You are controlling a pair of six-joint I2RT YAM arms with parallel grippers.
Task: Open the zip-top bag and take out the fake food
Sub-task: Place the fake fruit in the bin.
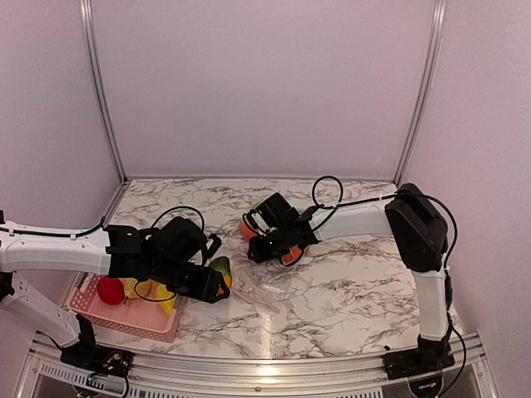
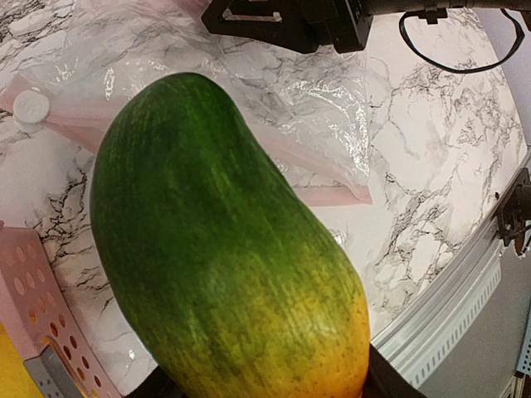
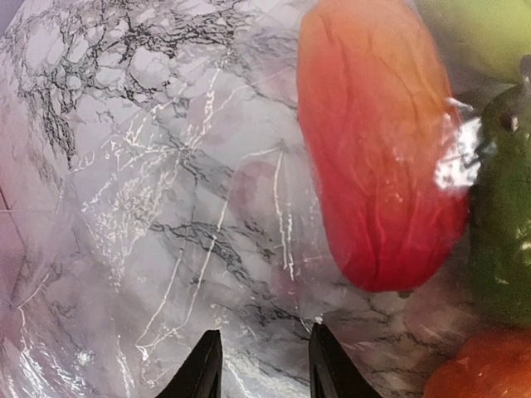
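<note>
The left end effector (image 1: 211, 282) is closed on a mango (image 2: 224, 249), green above and yellow at the lower end. It grips one end of the fruit, which fills most of the left wrist view. From the top camera the mango hangs just beside the right corner of the basket (image 1: 124, 322), between the basket and the bag (image 1: 282, 286). An apple (image 1: 110, 289) and some yellow pieces already lie in the basket.

The right end effector (image 3: 265, 369) sits at the bag's far end with its fingertips a little apart over crinkled film. I cannot tell whether they pinch the plastic or merely rest on it. Just ahead of it, inside the bag, lie a red-orange piece (image 3: 373, 149), a dark green piece (image 3: 502, 215) and something orange at the lower right corner. The rest of the bag lies slack on the table (image 1: 357, 282), its pink zip strip (image 2: 332, 196) facing the left arm.

The step in hand looks like removal, with one piece out and on its way to the basket. Next, the left arm probably needs to swing left until the mango is over the basket's middle, lower it, then let go. After that it should go back to the mouth of the bag, since several pieces are yet to come out. The film is thin and slippery, so the bag may need steadying at its far end.
</note>
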